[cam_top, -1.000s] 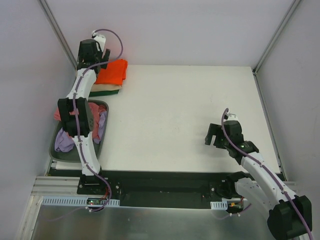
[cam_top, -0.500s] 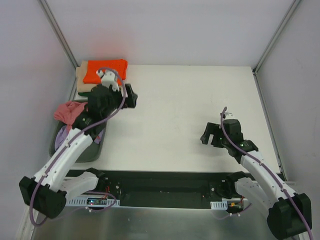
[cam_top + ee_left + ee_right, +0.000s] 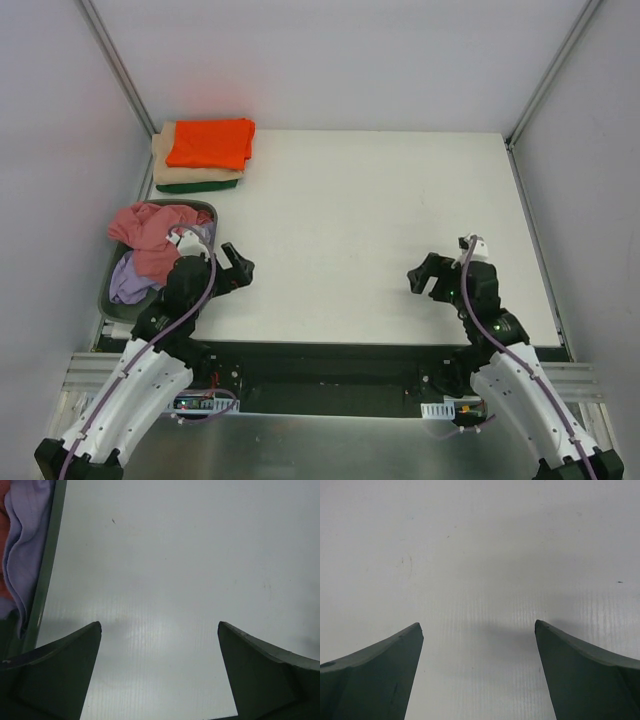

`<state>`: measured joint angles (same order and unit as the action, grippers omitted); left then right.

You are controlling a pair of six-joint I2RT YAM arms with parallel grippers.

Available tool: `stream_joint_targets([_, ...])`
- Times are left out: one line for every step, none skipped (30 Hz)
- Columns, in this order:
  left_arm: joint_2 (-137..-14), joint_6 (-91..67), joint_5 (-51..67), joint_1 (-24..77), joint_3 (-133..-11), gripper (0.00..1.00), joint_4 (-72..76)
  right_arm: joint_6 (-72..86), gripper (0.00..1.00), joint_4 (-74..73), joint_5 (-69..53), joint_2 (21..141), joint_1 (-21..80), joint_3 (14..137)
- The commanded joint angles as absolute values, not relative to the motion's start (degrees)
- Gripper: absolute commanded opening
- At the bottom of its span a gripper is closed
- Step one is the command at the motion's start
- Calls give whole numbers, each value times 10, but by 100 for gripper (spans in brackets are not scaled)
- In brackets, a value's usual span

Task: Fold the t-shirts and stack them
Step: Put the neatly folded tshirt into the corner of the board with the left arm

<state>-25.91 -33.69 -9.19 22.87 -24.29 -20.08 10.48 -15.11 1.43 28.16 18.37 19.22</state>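
A folded orange t-shirt (image 3: 210,143) lies on top of a tan one (image 3: 163,168) and a dark green one (image 3: 198,186) in a stack at the table's far left corner. A crumpled pink t-shirt (image 3: 150,240) and a lilac t-shirt (image 3: 128,285) fill the dark grey basket (image 3: 109,303) at the left edge; the lilac cloth also shows in the left wrist view (image 3: 25,540). My left gripper (image 3: 236,268) is open and empty just right of the basket, over bare table (image 3: 159,625). My right gripper (image 3: 425,275) is open and empty over bare table (image 3: 478,625) at the near right.
The basket's rim (image 3: 47,565) runs close along the left of my left gripper. Grey walls with metal posts (image 3: 120,70) enclose the table. The black mounting rail (image 3: 330,375) lies along the near edge.
My left arm has pulled back from the stack at the far left to the near edge beside the basket. My right gripper has drawn back slightly toward its base.
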Motion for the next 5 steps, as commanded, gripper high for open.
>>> stream_joint_targets([-258,-359,-119,229,-261,99,-221,106,96,-116,26,262,181,183])
stream_joint_targets([-261,-360,-120,229,-262,99,-224,107,96,-113,26,260,182,180])
stream_joint_targets([-265,-362,-120,229,-264,99,-227,108,96,-113,32,259,181,178])
stream_joint_targets([-268,-366,-118,229,-264,99,-228,111,96,-110,37,258,181,177])
stream_joint_targets([-271,-366,-115,229,-264,99,-229,115,96,-110,40,261,181,178])
